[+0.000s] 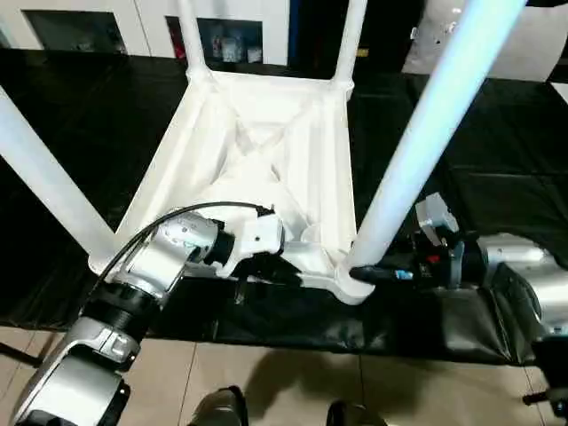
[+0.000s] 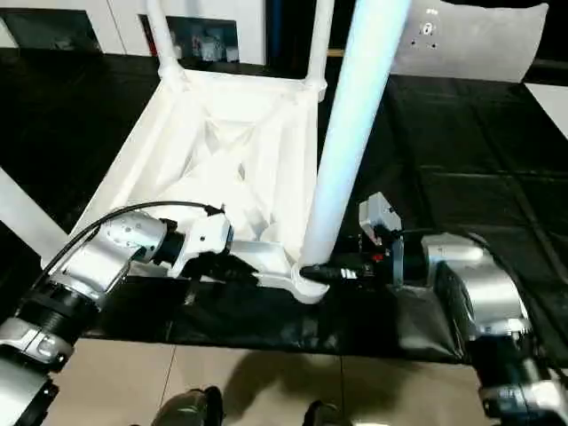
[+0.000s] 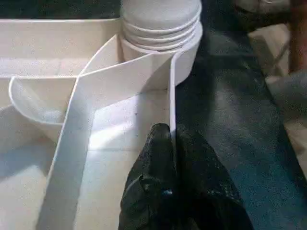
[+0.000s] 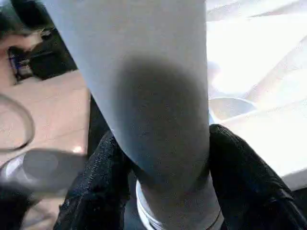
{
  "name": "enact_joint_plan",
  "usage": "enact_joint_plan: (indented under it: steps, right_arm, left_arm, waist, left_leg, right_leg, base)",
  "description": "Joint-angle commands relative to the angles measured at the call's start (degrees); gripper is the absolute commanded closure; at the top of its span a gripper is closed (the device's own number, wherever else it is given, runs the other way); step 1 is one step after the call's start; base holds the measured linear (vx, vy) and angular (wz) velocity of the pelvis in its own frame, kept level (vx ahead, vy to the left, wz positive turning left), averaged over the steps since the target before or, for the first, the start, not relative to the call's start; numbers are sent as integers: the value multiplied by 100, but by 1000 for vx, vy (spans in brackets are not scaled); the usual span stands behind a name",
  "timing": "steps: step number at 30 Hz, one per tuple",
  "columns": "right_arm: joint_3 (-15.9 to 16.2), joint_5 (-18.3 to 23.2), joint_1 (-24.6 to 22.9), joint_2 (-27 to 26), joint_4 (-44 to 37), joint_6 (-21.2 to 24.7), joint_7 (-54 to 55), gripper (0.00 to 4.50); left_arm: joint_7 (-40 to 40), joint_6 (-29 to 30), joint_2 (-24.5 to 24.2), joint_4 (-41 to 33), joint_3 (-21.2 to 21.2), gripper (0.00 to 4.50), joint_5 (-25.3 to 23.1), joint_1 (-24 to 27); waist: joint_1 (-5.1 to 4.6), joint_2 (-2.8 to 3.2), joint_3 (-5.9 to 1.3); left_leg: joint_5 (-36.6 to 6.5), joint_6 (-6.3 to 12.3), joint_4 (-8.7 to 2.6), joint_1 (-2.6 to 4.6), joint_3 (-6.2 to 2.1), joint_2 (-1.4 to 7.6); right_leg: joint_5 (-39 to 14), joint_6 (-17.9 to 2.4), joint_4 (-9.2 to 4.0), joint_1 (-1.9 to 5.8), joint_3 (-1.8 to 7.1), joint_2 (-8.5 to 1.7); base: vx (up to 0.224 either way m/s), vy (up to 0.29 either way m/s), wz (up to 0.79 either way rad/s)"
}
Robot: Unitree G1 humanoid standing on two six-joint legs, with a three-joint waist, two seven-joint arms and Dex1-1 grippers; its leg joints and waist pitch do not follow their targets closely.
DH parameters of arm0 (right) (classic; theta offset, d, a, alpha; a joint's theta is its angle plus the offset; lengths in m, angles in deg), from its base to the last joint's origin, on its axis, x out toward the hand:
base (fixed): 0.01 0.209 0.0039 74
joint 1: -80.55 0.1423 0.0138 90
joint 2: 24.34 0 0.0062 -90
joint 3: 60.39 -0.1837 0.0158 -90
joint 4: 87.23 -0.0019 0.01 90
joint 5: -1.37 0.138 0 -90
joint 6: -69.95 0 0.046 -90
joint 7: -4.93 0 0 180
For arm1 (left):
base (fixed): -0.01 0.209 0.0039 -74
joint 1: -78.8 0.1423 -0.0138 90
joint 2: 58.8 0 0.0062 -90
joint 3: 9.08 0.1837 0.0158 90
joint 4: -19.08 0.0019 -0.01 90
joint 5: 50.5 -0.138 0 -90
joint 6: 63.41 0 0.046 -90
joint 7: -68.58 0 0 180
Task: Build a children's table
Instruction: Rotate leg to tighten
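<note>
Left eye view: the children's table top [image 1: 266, 151] is seen lying upside down on the black-covered work table [image 1: 497, 160], ribbed underside up, with its near edge close to the work table's front edge. Four white legs are seen standing up from the corner sockets: two at the far corners [image 1: 191, 35] [image 1: 351, 40], one at the near left corner [image 1: 44, 173] and one at the near right corner [image 1: 426, 133].

The left gripper [image 1: 266, 271] is placed at the top's near edge. In the left wrist view its black fingers [image 3: 160, 187] are shown pressed together on a thin upright rim wall [image 3: 171, 96] of the top, beside the threaded collar [image 3: 160, 24] of a leg.

The right gripper [image 1: 377, 273] is positioned at the base of the near right leg. In the right wrist view its two fingers [image 4: 98, 187] are shown one on each side of that leg [image 4: 153, 110], just above the collar, touching the tube.

A tiled floor [image 1: 266, 382] is visible below the work table's front edge.
</note>
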Motion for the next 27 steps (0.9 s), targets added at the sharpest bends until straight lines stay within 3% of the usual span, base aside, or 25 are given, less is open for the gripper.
enact_joint_plan:
  steps: [1,2,3,4,5,6,7,8,12,14,15,16,20,25,27]
  right_arm:
    - [81,-176,73,-421,-93,286,1026,246]
    - [81,-176,73,-421,-93,286,1026,246]
    - [41,-254,93,-523,-81,322,1280,248]
    - [14,-384,127,-689,-85,395,1658,249]
    - [14,-384,127,-689,-85,395,1658,250]
    - [-106,-778,276,-1243,-36,714,2863,251]
    - [-130,-881,315,-1368,-14,788,3145,252]
    - [-172,-965,362,-1540,11,892,3472,252]
    - [-339,-1094,502,-2099,108,1124,4397,252]
    - [-273,-1396,579,-2388,196,894,5054,252]
    - [-224,-1451,586,-2435,205,787,5135,252]
    - [-212,-1461,587,-2444,207,762,5148,199]
    - [-187,-1436,594,-2468,197,488,5123,169]
    - [-289,-1354,504,-2267,-32,479,4793,125]
    - [-309,-1279,423,-1855,-95,263,4233,111]
  left_arm:
    - [-630,284,429,-24,5,450,2,-190]
    - [-630,284,429,-24,5,450,2,-190]
    - [-728,337,492,-16,-11,450,-10,-207]
    - [-948,445,626,23,-42,450,-42,-249]
    - [-948,445,626,23,-42,450,-42,-249]
    - [-1723,886,1077,195,-176,450,-138,-433]
    - [-1898,990,1177,238,-208,450,-158,-478]
    - [-2120,1104,1305,295,-257,450,-179,-533]
    - [-2738,1321,1671,459,-412,450,-221,-676]
    - [-3036,1343,1865,515,-449,450,-254,-732]
    - [-3056,1340,1891,506,-443,450,-261,-734]
    - [-3058,1340,1896,503,-441,450,-262,-735]
    - [-2995,1300,1865,453,-418,450,-283,-725]
    - [-2800,1226,1628,363,-415,450,-345,-624]
    - [-2442,987,1347,311,-340,450,-335,-504]
  waist:
    - [-42,-74,-339]
    - [-85,-88,-335]
    - [-126,-106,-331]
    - [-160,-96,-332]
    - [-184,-90,-321]
    - [-225,-78,-320]
    - [-261,-86,-324]
    - [-281,-102,-335]
    - [-314,-81,-348]
    - [-308,-64,-372]
    - [-303,-67,-379]
    - [-294,-63,-391]
    - [-270,-58,-401]
    - [-252,-47,-380]
    - [-246,-71,-380]
  left_leg:
    - [-1624,217,-412,174,-126,281]
    - [-1782,91,-426,181,-147,274]
    - [-1837,30,-451,138,-179,264]
    - [-1904,15,-458,158,-178,272]
    - [-1964,4,-463,178,-170,281]
    - [-2003,-18,-456,169,-173,263]
    - [-1959,-71,-450,166,-154,235]
    - [-1918,-102,-446,160,-175,225]
    - [-1784,1,-438,159,-154,223]
    - [-1550,68,-428,153,-133,216]
    - [-1480,79,-421,152,-133,215]
    - [-1347,134,-412,145,-126,215]
    - [-958,403,-377,126,-105,201]
    - [-1211,370,-406,145,-116,225]
    - [-1292,348,-414,138,-127,228]
  right_leg:
    - [-2054,-1206,-450,169,137,-278]
    - [-2415,-1070,-486,158,138,-294]
    - [-2628,-927,-501,193,128,-307]
    - [-2627,-869,-518,165,131,-295]
    - [-2604,-866,-528,134,143,-283]
    - [-2580,-881,-520,130,144,-273]
    - [-2550,-901,-529,102,145,-253]
    - [-2636,-842,-534,127,135,-275]
    - [-2243,-843,-538,122,148,-246]
    - [-1797,-887,-514,132,148,-227]
    - [-1653,-906,-500,145,148,-229]
    - [-1334,-963,-470,168,146,-222]
    - [-561,-1153,-407,225,133,-212]
    - [-1006,-1129,-448,238,129,-223]
    - [-1122,-1069,-458,253,125,-222]
  base:
    - [0,0,0]
    - [0,0,0]
    - [-50,15,-8]
    - [0,0,0]
    - [0,0,0]
    - [0,0,0]
    - [0,0,0]
    - [0,0,0]
    - [0,0,0]
    - [0,0,0]
    - [0,0,0]
    - [0,0,0]
    - [0,0,0]
    - [0,0,0]
    - [0,0,0]
